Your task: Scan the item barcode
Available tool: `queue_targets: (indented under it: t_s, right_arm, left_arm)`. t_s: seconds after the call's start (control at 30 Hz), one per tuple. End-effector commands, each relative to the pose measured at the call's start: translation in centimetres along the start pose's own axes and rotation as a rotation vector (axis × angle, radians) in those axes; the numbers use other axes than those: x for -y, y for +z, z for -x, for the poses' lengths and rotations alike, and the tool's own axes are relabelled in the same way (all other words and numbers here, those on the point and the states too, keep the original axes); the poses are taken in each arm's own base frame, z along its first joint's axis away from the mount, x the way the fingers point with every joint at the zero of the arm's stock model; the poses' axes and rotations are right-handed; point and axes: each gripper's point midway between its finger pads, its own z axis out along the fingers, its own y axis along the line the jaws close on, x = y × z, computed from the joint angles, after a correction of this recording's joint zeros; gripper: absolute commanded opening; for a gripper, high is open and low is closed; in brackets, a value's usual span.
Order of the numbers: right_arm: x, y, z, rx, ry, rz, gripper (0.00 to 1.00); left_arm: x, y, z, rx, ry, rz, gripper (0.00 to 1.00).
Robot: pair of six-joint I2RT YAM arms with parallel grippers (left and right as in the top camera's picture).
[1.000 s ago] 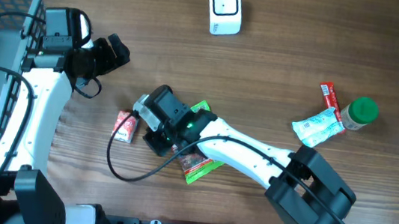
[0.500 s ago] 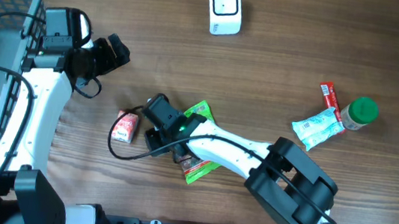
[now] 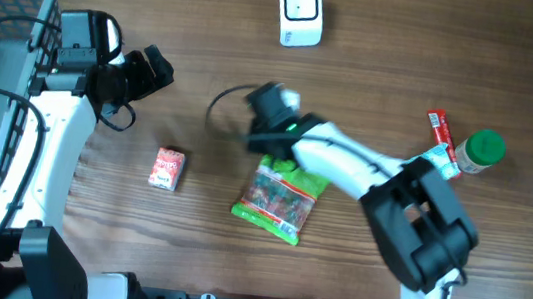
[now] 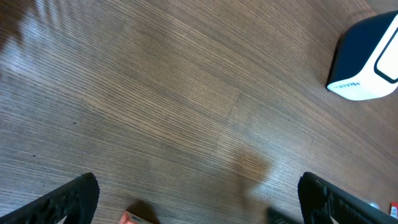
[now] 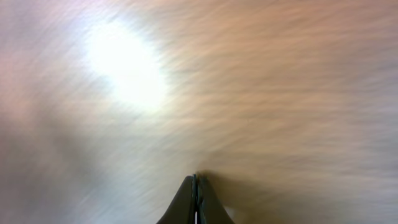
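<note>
left gripper (image 3: 158, 70) upper left, stood wide open | right gripper (image 5: 196, 182) was shut, fingertips together | green packet (image 3: 278, 198) lay lower centre overhead

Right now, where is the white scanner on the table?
In the overhead view, the white scanner stands at the far side of the table, near the middle, beyond the green snack bag.

Overhead evenly lit, sharp; right wrist view motion-blurred, glare upper left

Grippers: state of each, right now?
Left gripper: open, holding nothing.
Right gripper: shut; wrist view is blurred, nothing visible in its grip.
</note>
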Motion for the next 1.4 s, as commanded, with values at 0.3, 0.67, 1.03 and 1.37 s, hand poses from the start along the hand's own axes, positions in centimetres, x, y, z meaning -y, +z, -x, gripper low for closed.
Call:
queue_targets:
  t_s: [0.3, 0.67, 1.03, 1.37]
  right_arm:
    - [11.8, -5.9, 5.3, -0.124, -0.061, 0.052, 0.20]
    - [6.4, -9.9, -1.5, -0.271, -0.521, 0.176, 0.99]
    - [8.8, -8.3, -5.7, -0.376, -0.553, 0.072, 1.00]
    - [5.9, -8.9, -6.4, -0.384, -0.566, 0.269, 0.56]
  left_arm:
    - [0.6, -0.4, 0.5, 0.014, 0.019, -0.018, 1.00]
    - [0.6, -0.4, 0.5, 0.014, 0.019, -0.018, 1.00]
    - [0.6, -0.4, 0.5, 0.014, 0.019, -0.018, 1.00]
    - [1.9, -0.5, -1.8, -0.096, -0.011, -0.102, 1.00]
